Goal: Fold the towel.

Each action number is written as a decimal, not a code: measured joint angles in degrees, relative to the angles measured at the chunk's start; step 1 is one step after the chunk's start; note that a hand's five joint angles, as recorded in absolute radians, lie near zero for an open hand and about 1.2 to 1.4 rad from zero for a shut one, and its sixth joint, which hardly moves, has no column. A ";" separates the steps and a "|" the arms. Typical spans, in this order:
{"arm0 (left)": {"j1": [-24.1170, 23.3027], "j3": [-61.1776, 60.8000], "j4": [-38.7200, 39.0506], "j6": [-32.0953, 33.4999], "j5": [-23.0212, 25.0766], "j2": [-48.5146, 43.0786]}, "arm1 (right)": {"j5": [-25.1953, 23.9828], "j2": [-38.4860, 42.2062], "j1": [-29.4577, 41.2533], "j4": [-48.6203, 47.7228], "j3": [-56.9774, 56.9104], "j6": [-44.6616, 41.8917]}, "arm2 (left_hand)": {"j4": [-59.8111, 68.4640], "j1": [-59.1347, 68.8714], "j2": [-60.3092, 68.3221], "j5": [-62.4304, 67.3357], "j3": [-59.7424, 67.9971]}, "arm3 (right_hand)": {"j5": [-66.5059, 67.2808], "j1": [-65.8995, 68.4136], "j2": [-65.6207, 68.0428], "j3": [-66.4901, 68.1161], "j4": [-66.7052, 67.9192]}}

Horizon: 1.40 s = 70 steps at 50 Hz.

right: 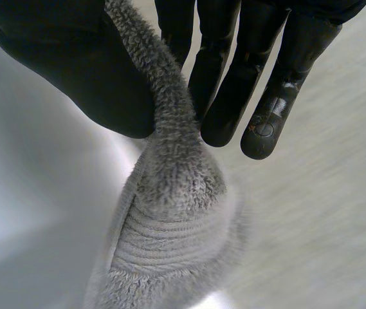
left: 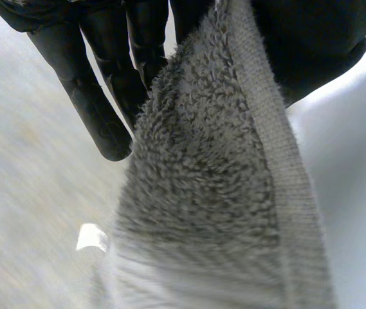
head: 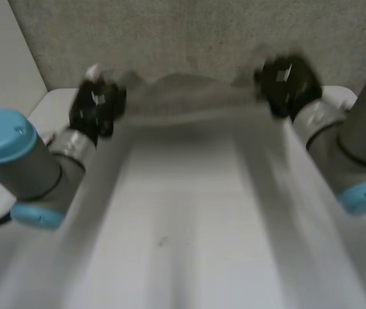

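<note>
Two-point carry, seemingly, pinching towel (head: 189, 96) in left hand (head: 96, 106) and right hand (head: 289, 84). Next: lower evenly, matching edges.

- This looks like a robotics lab or test station, not a home.
- Two machine arms with grey joints and light-blue caps, the left arm (head: 22, 161) and the right arm (head: 363, 141), reach in over a plain white flat table (head: 189, 257).
- Behind the table stands a speckled grey-beige wall panel (head: 189, 32), much like an office partition, and a pale smooth panel (head: 2, 58) adjoins it on the left.
- The black left hand (head: 96, 106) and black right hand (head: 285, 80) each pinch a grey terry towel (head: 189, 96), which stretches between them.
</note>
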 measured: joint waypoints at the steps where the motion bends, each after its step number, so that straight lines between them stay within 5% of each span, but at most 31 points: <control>1: -0.05 -1.87 -1.73 1.24 0.04 -0.16 | -0.56 1.64 -0.06 3.00 1.17 0.02 | -0.60 0.00 -0.82 -0.33 -0.50 | 0.00 0.00 0.00 0.00 0.00; 9: -1.84 -9.12 -6.04 7.84 -0.25 -4.61 | -1.84 10.69 -0.98 13.97 6.10 0.58 | -12.48 -11.13 -12.89 -12.10 -12.29 | 0.00 0.00 0.00 0.00 0.00; 18: -2.57 -9.57 -5.81 9.16 -1.66 -6.65 | -2.93 7.63 -3.88 15.12 11.20 0.98 | -49.04 -47.45 -49.35 -48.70 -49.12 | 0.01 0.00 0.00 0.00 0.00; 38: 2.86 -12.01 -5.70 8.21 -9.27 0.34 | -6.72 0.87 -7.46 10.38 21.42 1.04 | -57.10 -54.78 -57.22 -56.82 -56.82 | 0.02 0.00 0.00 0.00 0.00; 45: 5.14 -13.47 -5.76 8.24 -8.81 -0.01 | -6.65 0.97 -8.00 9.68 21.92 1.11 | -51.63 -49.41 -50.97 -51.26 -51.53 | 0.02 0.00 0.00 0.00 0.00; 53: 5.36 -15.78 -5.83 8.17 -8.46 2.22 | -6.70 1.06 -8.01 9.41 21.74 3.88 | -7.21 -5.29 -7.21 -6.94 -7.16 | 0.02 0.00 0.00 0.00 0.00; 64: 4.41 -18.47 -7.37 8.16 -8.49 6.59 | -6.58 0.21 -7.89 9.86 21.65 5.88 | -0.43 -1.78 -0.40 -1.24 -0.34 | 0.05 0.00 0.00 0.00 0.00; 70: 4.66 -19.45 -14.68 8.07 -8.87 12.79 | -6.51 -6.55 -8.17 15.86 21.13 3.21 | -0.17 -1.68 -0.08 -0.85 -0.02 | 0.06 0.00 0.00 0.00 0.00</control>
